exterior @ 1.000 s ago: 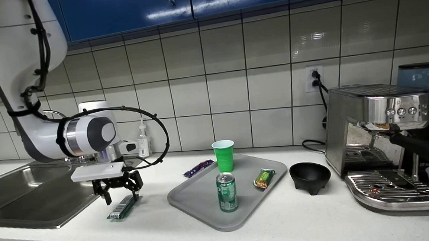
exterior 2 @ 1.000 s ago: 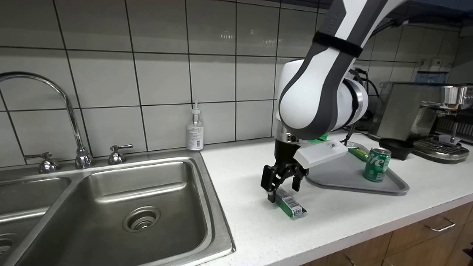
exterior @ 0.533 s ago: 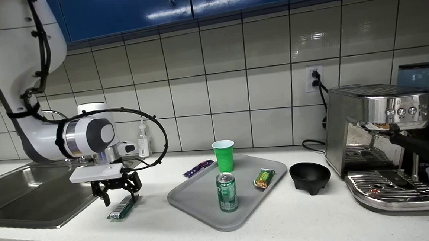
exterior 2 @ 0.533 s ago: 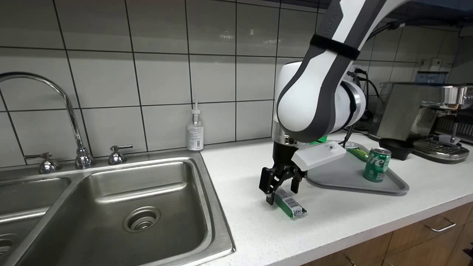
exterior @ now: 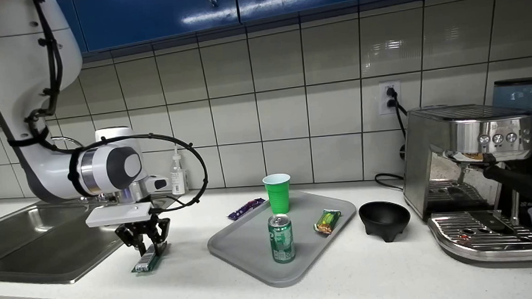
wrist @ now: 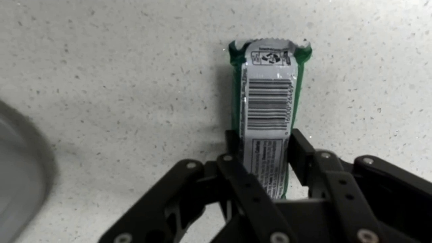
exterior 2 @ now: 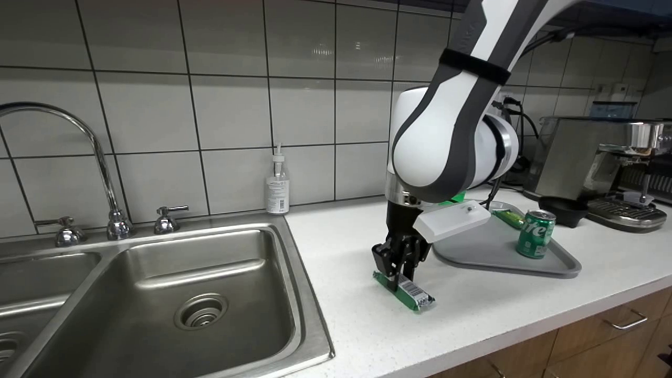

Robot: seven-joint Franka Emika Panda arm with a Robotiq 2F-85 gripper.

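A green wrapped bar [wrist: 270,104] lies on the counter with its white barcode side up, beside the sink's edge. Around its middle, my gripper [wrist: 263,143] has its two black fingers against the bar's long sides in the wrist view, shut on it. In both exterior views the gripper [exterior: 150,250] points straight down over the bar [exterior 2: 416,295], which still appears to rest on the counter. The bar's near end is partly hidden by the gripper's own links in the wrist view.
A grey tray [exterior: 241,243] bears a green can [exterior: 281,238], a green cup [exterior: 278,195] and a green-yellow snack [exterior: 327,222]. Nearby are a purple wrapped bar [exterior: 246,209], black bowl [exterior: 385,221], coffee machine [exterior: 475,178], soap bottle [exterior 2: 277,189] and sink [exterior 2: 302,294].
My gripper's fingers have come together from wide apart onto the bar's sides, mostly in the last half second. Before that the arm shifted slightly. The tray and the things on it stay put.
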